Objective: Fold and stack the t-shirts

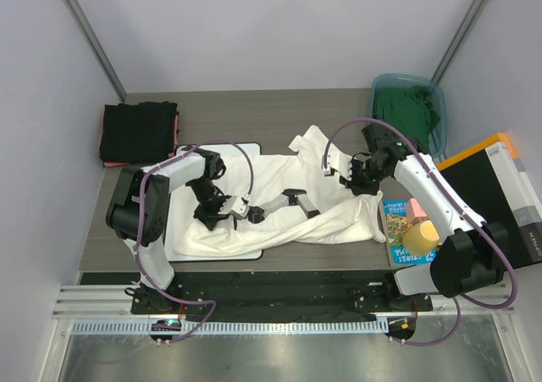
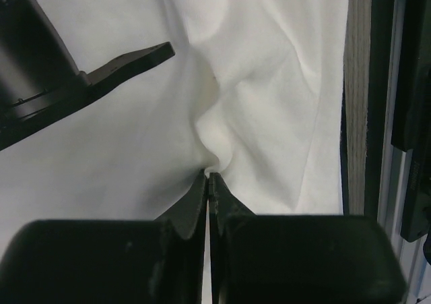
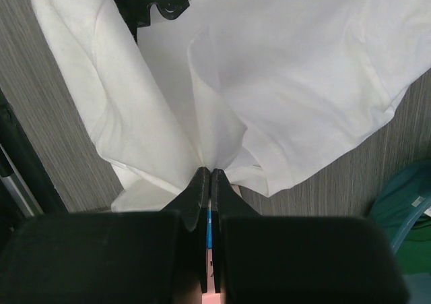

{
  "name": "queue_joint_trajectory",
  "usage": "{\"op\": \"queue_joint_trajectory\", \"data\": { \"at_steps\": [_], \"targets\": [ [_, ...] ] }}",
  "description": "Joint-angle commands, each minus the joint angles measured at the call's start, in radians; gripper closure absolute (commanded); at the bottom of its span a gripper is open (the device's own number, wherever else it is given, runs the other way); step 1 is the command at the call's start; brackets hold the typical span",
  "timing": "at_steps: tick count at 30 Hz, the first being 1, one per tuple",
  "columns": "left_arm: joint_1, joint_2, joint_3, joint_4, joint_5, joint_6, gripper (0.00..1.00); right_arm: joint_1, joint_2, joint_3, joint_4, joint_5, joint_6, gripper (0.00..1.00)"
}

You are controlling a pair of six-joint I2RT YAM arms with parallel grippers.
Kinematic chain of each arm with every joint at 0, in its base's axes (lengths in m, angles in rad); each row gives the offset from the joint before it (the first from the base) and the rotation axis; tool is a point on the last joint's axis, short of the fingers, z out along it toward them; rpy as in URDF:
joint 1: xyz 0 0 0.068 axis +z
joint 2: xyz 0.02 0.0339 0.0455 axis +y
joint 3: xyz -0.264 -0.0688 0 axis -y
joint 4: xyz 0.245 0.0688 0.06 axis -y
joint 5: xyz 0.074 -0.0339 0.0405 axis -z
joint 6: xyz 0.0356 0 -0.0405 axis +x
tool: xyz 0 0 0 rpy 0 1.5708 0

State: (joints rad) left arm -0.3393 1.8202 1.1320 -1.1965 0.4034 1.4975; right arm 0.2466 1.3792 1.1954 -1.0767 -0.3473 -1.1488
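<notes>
A white t-shirt (image 1: pixel 279 183) lies crumpled across the middle of the table, with a jointed black-and-grey arm above it. My left gripper (image 1: pixel 240 210) is shut on a raised fold of this shirt (image 2: pixel 269 81) near its front left part, the tips (image 2: pixel 209 174) pinching cloth. My right gripper (image 1: pixel 341 179) is shut on a bunched edge of the same shirt (image 3: pixel 303 61) at its right side, cloth fanning out from the tips (image 3: pixel 211 169). Folded black t-shirts (image 1: pixel 140 132) with a pinkish-red edge sit stacked at the back left. A green t-shirt (image 1: pixel 406 107) fills a teal bin.
A white board with a black rim (image 1: pixel 182 245) lies under the shirt's left part. The teal bin (image 1: pixel 436 94) stands at the back right, also seen in the right wrist view (image 3: pixel 404 209). A picture book (image 1: pixel 396 221), a yellow object (image 1: pixel 421 235) and a black-and-orange box (image 1: pixel 491 179) sit at the right.
</notes>
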Motion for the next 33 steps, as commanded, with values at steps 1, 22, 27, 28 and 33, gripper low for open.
{"op": "queue_joint_trajectory", "data": {
  "at_steps": [1, 22, 27, 28, 33],
  "targets": [
    [-0.003, -0.025, 0.044, -0.015, -0.052, -0.057, 1.00, -0.001, -0.008, 0.044, 0.011, 0.031, -0.008, 0.99],
    [0.128, -0.243, 0.362, 0.527, -0.586, -0.201, 1.00, -0.006, -0.032, 0.000, 0.961, 0.436, 0.149, 0.99],
    [0.134, -0.240, 0.390, 0.841, -0.681, -0.210, 1.00, -0.007, -0.011, 0.062, 1.171, 0.514, 0.184, 0.99],
    [0.134, -0.242, 0.385, 0.909, -0.692, -0.210, 1.00, -0.009, -0.006, 0.084, 1.228, 0.524, 0.188, 0.99],
    [0.135, -0.219, 0.436, 1.228, -0.726, -0.178, 1.00, -0.010, 0.007, 0.165, 1.351, 0.567, 0.228, 0.99]
  ]
}}
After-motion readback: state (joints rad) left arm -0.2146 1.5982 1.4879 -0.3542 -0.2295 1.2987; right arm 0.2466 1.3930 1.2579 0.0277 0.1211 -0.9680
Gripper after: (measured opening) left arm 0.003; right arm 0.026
